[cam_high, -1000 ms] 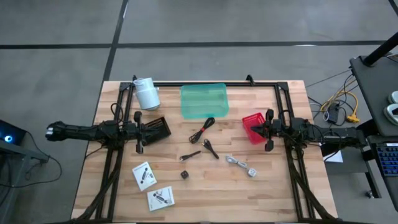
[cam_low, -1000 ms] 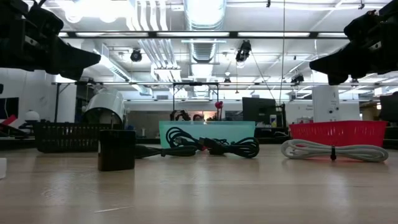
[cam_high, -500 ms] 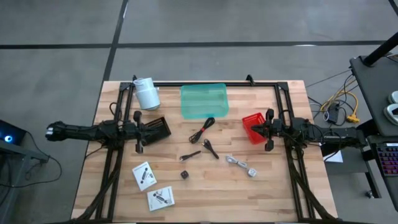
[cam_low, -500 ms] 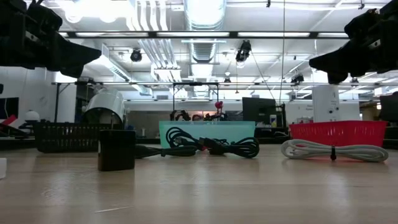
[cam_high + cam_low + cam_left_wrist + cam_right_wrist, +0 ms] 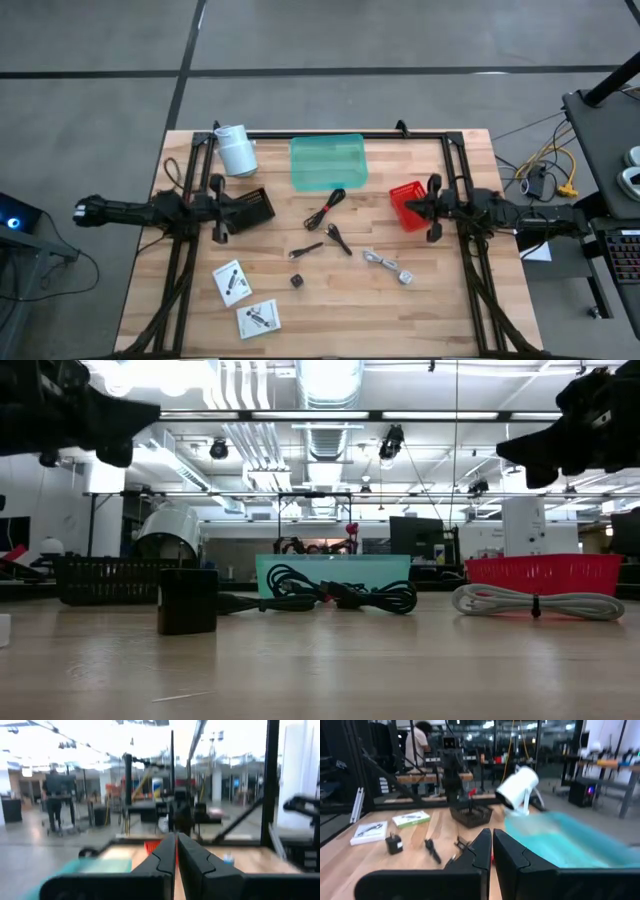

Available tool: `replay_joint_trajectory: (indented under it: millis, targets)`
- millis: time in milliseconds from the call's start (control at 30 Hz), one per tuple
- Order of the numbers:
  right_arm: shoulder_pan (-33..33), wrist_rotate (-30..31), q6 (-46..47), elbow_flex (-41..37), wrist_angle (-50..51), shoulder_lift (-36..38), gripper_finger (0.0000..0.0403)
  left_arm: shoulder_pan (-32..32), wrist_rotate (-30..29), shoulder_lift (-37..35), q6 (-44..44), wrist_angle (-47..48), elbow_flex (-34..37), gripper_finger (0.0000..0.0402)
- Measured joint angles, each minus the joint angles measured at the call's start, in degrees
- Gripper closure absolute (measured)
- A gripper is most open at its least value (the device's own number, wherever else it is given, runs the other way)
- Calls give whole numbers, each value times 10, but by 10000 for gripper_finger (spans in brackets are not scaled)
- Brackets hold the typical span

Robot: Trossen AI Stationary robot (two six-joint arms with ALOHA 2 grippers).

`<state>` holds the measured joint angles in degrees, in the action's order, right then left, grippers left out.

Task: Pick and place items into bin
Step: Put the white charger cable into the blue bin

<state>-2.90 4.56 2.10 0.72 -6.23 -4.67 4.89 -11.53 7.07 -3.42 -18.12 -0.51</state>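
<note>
— What's the setting?

— A wooden table (image 5: 440, 300) in a big workshop hall, grey floor around it. Nothing is picked up yet, by the look of it.

— Start at the fingers, then.

— The left gripper (image 5: 216, 195) hangs above the black basket (image 5: 250, 208), its two fingers pressed together with only a sliver between them and nothing held. The right gripper (image 5: 431, 209) hangs over the red basket (image 5: 408, 204), likewise closed and empty.

— And where do the items lie from there?

— Take the thin black cable (image 5: 325, 209) as the landmark. It sits between the two grippers, its long axis running diagonally, one end towards the teal bin (image 5: 327, 162), which is just beyond it. Just on the near side of the cable lie two short black cables (image 5: 338, 238). Further to the right-arm side of it is the silvery-white cord (image 5: 388, 265), also diagonal. A tiny cube (image 5: 296, 281) sits near-side of the cable, and the two white packets (image 5: 232, 283) are well off on the left-arm side.

— Which arm goes first?

— My judgement: the cable is about equally far from both; the cord favours the right arm, the packets the left.
</note>
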Motion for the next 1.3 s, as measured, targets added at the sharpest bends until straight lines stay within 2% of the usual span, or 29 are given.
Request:
replay_joint_trajectory:
  millis: [167,333,467,667,767,867,1000,1200,1300]
  targets:
    - [0,0,-8,0,-55,0,394,0,0,0,-2,-19,0,400]
    - [0,1,-58,0,-132,-3,393,0,-8,9,-65,-40,-3,400]
    - [0,1,-91,0,-162,-27,381,0,-9,30,-79,-38,-39,386]
    - [0,1,-96,1,-190,-103,324,0,-8,100,-77,-35,-59,302]
    - [0,-16,-31,15,-168,-149,282,0,-5,136,-76,-49,-58,256]
    - [0,-46,13,31,-165,-196,248,0,-5,161,-75,-62,-58,227]
    - [11,-50,50,67,-168,-252,225,0,-5,184,-73,-89,-57,215]
    - [69,-31,36,125,-160,-347,221,0,-4,201,-73,-113,-58,214]
    - [91,-29,59,161,-101,-390,222,0,-4,201,-73,-114,-58,214]
